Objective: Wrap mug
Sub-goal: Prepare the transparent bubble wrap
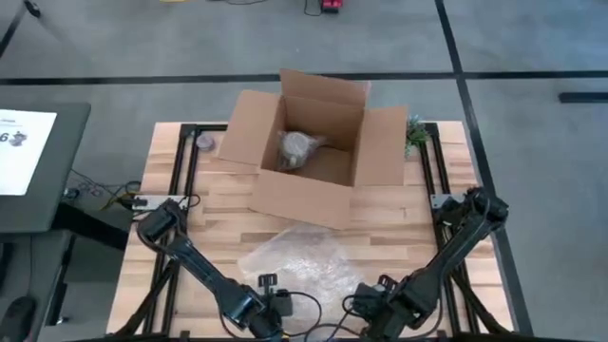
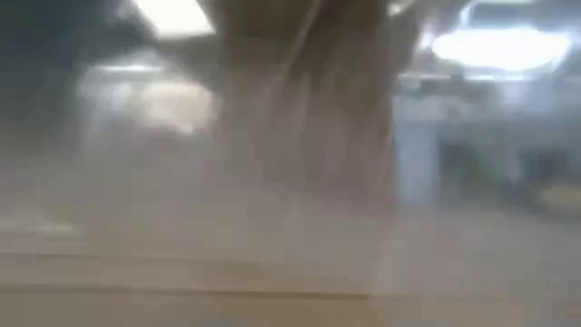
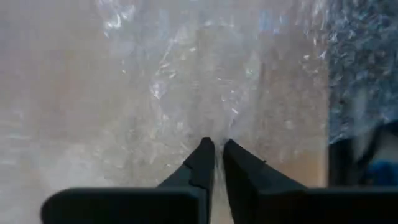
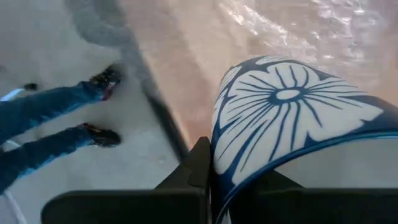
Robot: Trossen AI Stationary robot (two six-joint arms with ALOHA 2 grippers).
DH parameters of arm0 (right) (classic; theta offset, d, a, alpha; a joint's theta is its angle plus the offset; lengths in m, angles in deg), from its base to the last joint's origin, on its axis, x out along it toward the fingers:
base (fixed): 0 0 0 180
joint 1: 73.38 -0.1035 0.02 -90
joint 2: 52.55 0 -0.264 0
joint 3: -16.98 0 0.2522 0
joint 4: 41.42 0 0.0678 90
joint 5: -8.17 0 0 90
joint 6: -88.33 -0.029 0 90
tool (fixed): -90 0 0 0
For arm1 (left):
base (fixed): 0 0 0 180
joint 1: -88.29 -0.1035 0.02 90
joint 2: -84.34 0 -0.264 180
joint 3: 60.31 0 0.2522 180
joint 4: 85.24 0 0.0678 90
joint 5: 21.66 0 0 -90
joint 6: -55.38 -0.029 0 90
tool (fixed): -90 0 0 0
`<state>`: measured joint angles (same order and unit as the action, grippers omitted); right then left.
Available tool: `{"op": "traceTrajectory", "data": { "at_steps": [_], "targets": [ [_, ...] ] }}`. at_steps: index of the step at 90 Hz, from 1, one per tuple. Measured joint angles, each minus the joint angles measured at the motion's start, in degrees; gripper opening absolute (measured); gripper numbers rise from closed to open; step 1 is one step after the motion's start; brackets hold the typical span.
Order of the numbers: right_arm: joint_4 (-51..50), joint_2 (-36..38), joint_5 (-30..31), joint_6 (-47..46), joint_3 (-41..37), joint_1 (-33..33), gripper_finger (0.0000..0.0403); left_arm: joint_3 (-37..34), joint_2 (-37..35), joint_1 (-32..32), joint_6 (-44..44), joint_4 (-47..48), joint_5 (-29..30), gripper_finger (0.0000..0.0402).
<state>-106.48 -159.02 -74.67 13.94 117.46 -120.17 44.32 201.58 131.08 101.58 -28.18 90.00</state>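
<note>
At near table edge | right gripper (image 4: 211, 180) clenched on mug (image 4: 292, 124) rim | left gripper (image 3: 214, 158) clenched on wrap (image 1: 299, 261) | risk: rim grip slips, mug drops off wrap.

Open wood on both flanks, traffic jam down the middle.

The open brown cardboard box (image 1: 306, 144) fills the upper centre of the high view, its flaps spread wide, blocking any straight pass there, and a wrapped grey bundle (image 1: 296, 150) sits inside. The crumpled clear bubble-wrap sheet (image 1: 299, 261) covers the lower centre. The left gripper (image 1: 275, 309) and the right gripper (image 1: 366, 306), clamping a white mug with blue flower print (image 4: 292, 121), crowd the bottom edge. The light slatted wooden table (image 1: 180, 233) lies bare at left and right of the wrap.
</note>
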Motion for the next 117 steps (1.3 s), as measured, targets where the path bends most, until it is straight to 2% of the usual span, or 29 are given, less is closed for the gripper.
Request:
{"op": "traceTrajectory", "data": {
  "at_steps": [14, 22, 54, 81, 100, 117],
  "targets": [
    [-3.1, -0.1, -1.6, 1.1, 0.0, 0.4, 0.0009, 5.6, -0.1, 0.0, 4.3, 6.9, 4.0, 0.0005],
    [-2.2, -0.3, -2.2, 2.7, 0.1, 0.4, 0.0009, 7.0, -0.2, -0.3, 6.5, 7.3, 4.2, 0.0001],
    [-2.5, -2.5, -2.8, 2.6, -0.2, 0.0, 0.0009, 7.2, 0.1, -0.7, 20.6, 10.4, 5.7, 0.0],
    [-5.1, -4.2, -5.8, 2.8, 0.0, -1.3, 0.0009, 7.2, 0.0, -1.0, 27.0, 8.5, 7.6, 0.0],
    [-14.8, -4.0, -8.1, 0.7, 1.1, -2.0, 0.0009, 7.2, 0.0, -1.0, 25.7, 8.3, 7.5, 0.0045],
    [-14.6, -3.8, -8.1, 1.5, 2.6, -2.6, 0.0009, 4.0, 0.0, -1.3, 26.1, 5.8, 5.7, 0.0081]
  ]
}}
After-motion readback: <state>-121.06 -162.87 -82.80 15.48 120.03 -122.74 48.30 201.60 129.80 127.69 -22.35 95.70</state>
